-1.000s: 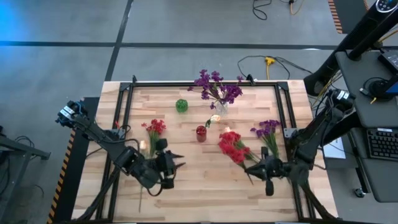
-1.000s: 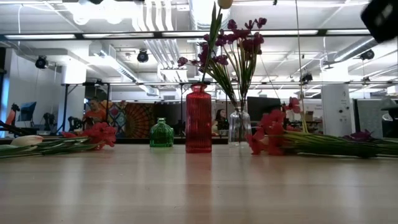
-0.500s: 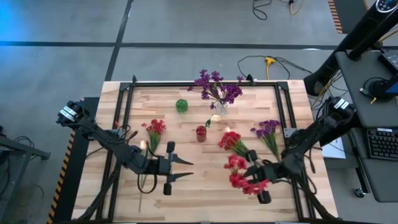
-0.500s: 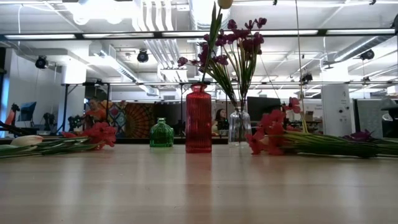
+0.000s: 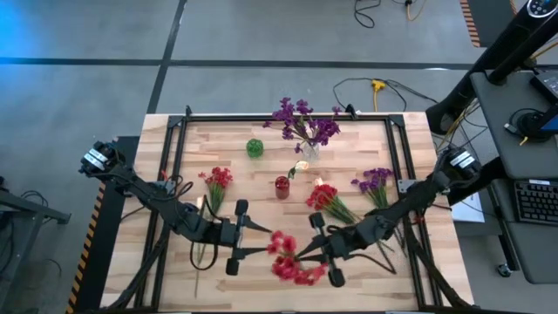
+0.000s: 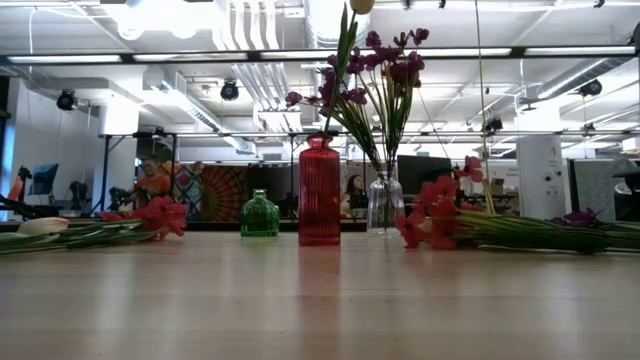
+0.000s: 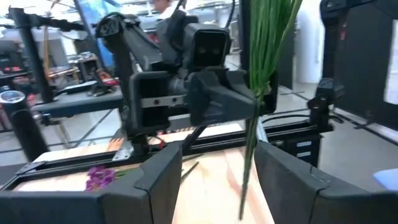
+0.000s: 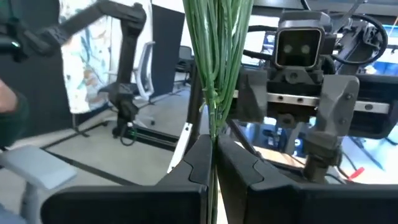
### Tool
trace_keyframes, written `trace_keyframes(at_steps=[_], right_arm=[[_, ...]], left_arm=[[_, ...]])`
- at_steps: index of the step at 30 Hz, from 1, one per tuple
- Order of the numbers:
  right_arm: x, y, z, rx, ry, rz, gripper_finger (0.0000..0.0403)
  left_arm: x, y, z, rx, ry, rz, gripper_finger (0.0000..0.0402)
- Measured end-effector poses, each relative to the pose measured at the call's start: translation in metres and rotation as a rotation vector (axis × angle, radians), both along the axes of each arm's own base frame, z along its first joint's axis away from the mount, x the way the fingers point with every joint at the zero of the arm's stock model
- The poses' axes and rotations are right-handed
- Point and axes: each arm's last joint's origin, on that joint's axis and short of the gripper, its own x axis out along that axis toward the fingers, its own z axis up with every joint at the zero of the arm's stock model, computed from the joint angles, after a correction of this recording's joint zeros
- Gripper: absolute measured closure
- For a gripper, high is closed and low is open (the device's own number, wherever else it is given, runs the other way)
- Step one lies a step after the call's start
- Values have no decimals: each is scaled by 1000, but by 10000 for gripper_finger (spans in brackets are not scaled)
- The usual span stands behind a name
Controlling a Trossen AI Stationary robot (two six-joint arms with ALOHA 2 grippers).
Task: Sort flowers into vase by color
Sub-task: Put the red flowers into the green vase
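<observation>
Carried toward the gaping left hand [image 5: 253, 240], red flowers [image 5: 288, 258] stay pinched in right hand [image 5: 316, 255].

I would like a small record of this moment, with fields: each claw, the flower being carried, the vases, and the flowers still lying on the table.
right claw: shut on red flower sprig, above the near middle of the table
left claw: open, facing the right claw
red vase: holds a cream flower
clear vase: holds purple flowers
green vase: no flowers
lying flowers: red bunch left; red bunch and purple bunch right
</observation>
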Motion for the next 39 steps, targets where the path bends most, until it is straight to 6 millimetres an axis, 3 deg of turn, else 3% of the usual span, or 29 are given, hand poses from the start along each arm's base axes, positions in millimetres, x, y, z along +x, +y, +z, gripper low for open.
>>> trace_keyframes(at_steps=[11, 21, 25, 33, 39], right_arm=[[43, 5, 7, -86, 33, -130, 391], [54, 8, 14, -140, 92, -197, 390], [54, 8, 14, -143, 90, -199, 390], [55, 6, 14, -100, 105, -270, 390], [54, 6, 13, -99, 115, -271, 390]], left_arm=[[10, -8, -7, 25, -93, -55, 216], [13, -9, -7, 28, -140, -49, 218], [13, -9, -6, 25, -146, -50, 253], [14, -9, -3, 22, -149, -35, 385], [14, -9, -3, 24, -145, -35, 372]])
